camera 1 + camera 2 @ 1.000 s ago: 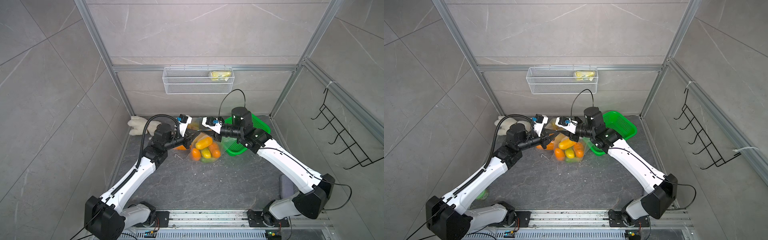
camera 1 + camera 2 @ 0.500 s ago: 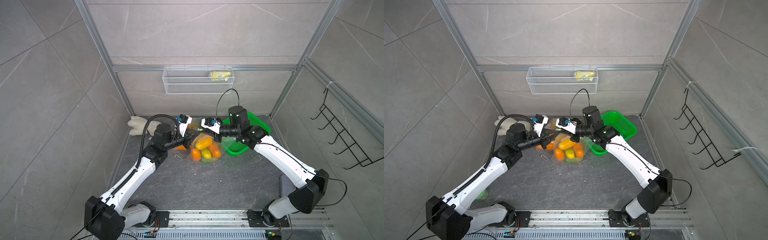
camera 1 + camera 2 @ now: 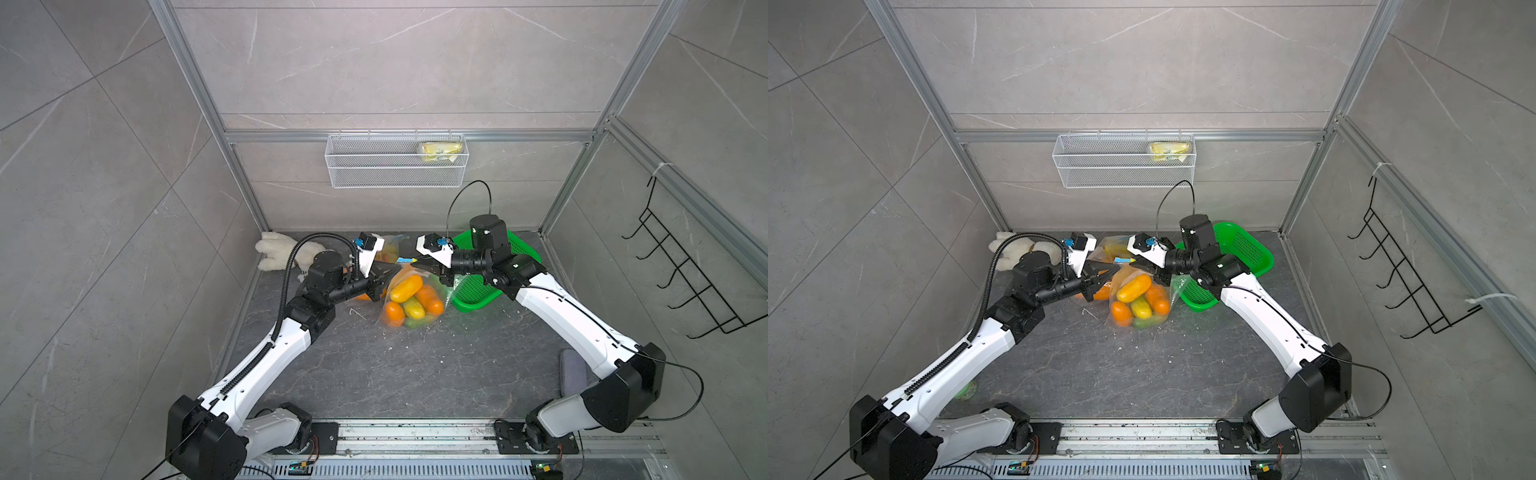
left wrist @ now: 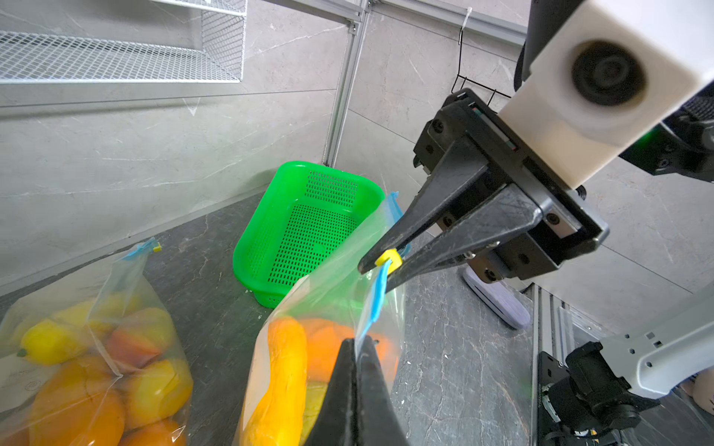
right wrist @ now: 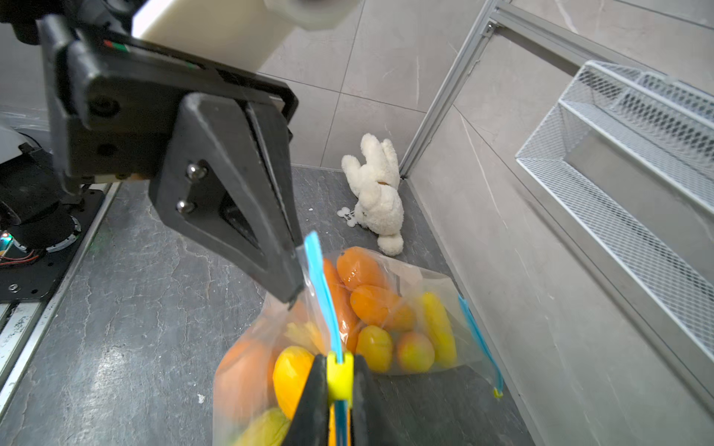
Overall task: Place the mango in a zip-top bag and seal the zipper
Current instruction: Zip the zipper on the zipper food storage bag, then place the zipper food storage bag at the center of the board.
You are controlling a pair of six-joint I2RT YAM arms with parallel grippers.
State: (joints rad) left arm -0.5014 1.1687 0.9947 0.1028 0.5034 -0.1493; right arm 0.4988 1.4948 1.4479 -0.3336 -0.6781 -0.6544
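I am pinching the yellow slider (image 5: 340, 376) in my right pincer (image 4: 376, 274); the blue zipper strip (image 5: 322, 285) is running straight from it to my left pincer (image 5: 292, 287), which is clamping that strip.

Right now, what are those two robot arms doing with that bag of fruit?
They seem to be zipping it shut. The left hand pinches the top edge of the zip-top bag, which already has mangoes inside. The right hand is shut on the yellow slider on the blue zipper strip. I cannot tell how much is sealed.

No legible text shows on any object.
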